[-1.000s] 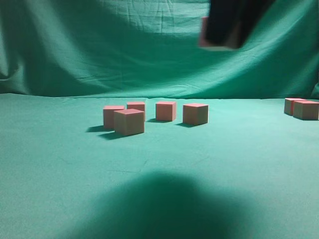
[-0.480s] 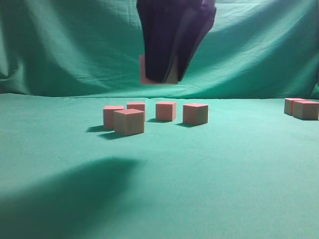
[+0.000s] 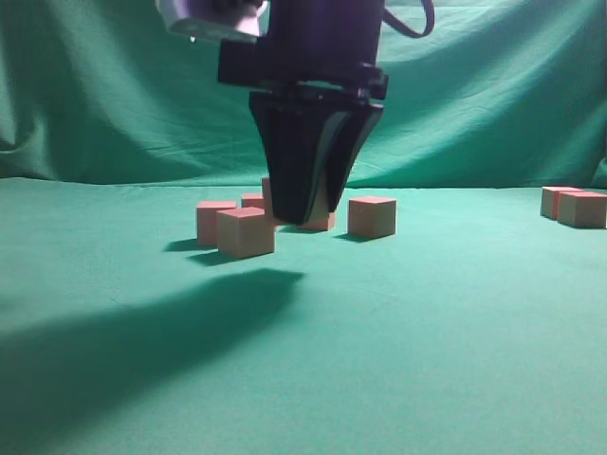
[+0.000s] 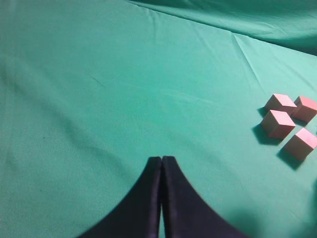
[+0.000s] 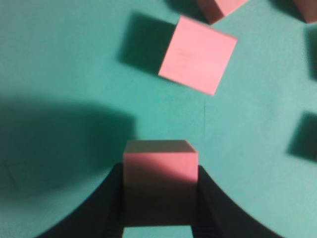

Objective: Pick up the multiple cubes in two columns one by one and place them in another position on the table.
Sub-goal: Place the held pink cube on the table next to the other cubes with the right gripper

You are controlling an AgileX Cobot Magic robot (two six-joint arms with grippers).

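My right gripper hangs low over the green table, among a group of cubes, and is shut on one pink cube. I cannot tell whether that cube touches the cloth. On the table around it stand cubes at the left front, further left and to the right. In the right wrist view another cube lies just beyond the held one. My left gripper is shut and empty over bare cloth, with several cubes off to its right.
Two more cubes stand at the far right of the table. A draped green backdrop rises behind the table. The gripper's shadow falls across the front left.
My right gripper has moved left and down with the cube, from the top of the view to just over the table among the cube group. The cubes on the table have not moved.
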